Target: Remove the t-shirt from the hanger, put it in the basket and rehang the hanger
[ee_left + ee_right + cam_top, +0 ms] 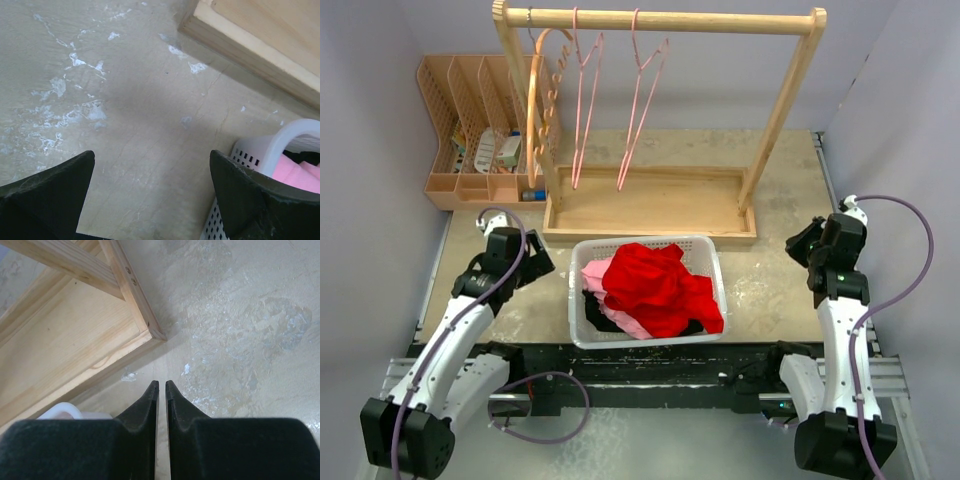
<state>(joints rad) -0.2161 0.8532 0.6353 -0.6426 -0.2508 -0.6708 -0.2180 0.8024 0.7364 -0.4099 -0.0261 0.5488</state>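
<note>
Since the hangers on the rack hang bare and the red shirt lies heaped on other clothes in the basket, the removal looks finished and the step in hand seems to be the closing rest. The left pincer is released over bare surface beside the basket, while the right pincer is clenched on nothing near the rack's corner. The next move likely calls for no grasp, only parking both arms.

Scuffed beige table, pale grey walls.
Wooden rack base just ahead-left of the right fingers.
</note>
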